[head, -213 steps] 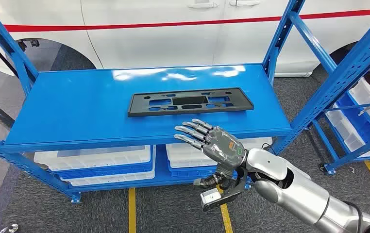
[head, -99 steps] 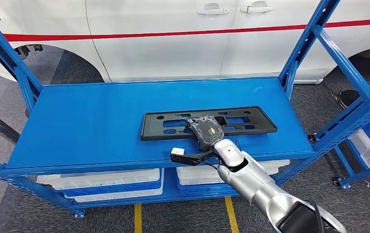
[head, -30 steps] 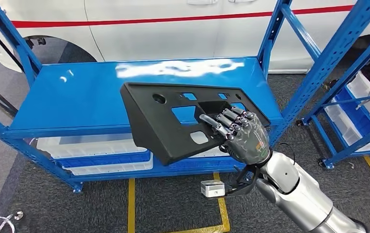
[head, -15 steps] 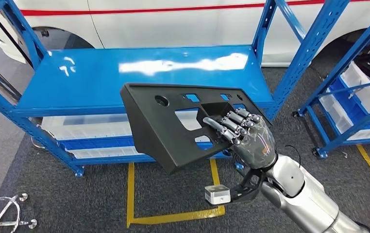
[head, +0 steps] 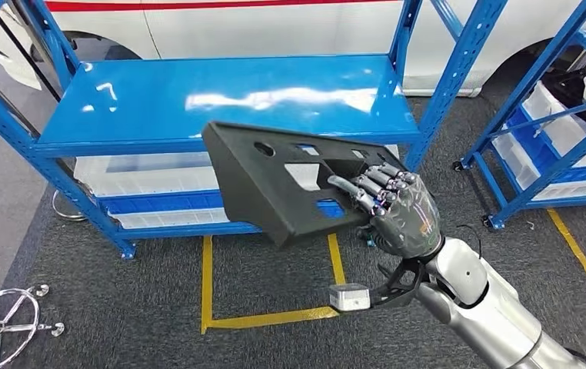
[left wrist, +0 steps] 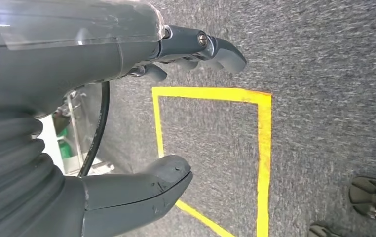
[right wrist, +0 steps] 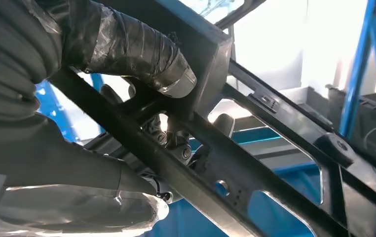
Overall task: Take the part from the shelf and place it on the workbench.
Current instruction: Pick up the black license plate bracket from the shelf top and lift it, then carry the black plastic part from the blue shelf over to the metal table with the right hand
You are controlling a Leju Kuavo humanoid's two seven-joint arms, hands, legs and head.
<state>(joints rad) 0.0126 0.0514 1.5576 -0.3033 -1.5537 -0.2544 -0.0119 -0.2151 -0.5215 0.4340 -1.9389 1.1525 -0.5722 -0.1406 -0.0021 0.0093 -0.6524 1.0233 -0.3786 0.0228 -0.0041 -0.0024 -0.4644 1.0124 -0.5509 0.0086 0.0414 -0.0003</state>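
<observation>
Part (head: 290, 181): long black plastic panel with cut-outs, carried tilted in the air in front of the blue shelf (head: 228, 96), clear of the shelf top and over the grey carpet; also seen from beneath in the right wrist view (right wrist: 255, 163).
Right hand (head: 397, 211): grips the part near the middle of its long edge, fingers (head: 359, 188) hooked over the top face into a cut-out, thumb (right wrist: 141, 54) clamped on the rim from the other side.
Left hand (left wrist: 102, 113): hangs toward the floor, holds nothing, thumb and fingers well apart.
Change: seven seconds back, part lying flat on the shelf top with the right hand short of it; then hand pressed down on it; one second back, already lifted and tipped up on edge in front of the shelf. Now further out past the shelf's front edge, with the whole scene slid upward and the shelf further off, which reads as the robot backing away rather than the shelf moving.
Meaning for the task: picking step looks done; carrying under way; placing not yet done. Workbench: none among the things seen, so a turn or walk likely needed.
Risk: one-handed grip on a long panel, so either end may swing or clip a shelf post.
Surroundings: white car with a red stripe (head: 221, 6) behind the shelf, white bins (head: 151, 171) on the lower level, second blue rack (head: 559, 138) to the right, yellow floor tape (head: 267, 317), a chrome chair base (head: 1, 323), a shoe (left wrist: 373, 195) on the carpet.
Writing: no legible brand or label; a small coloured mark on the back of the right hand, too small to read.
</observation>
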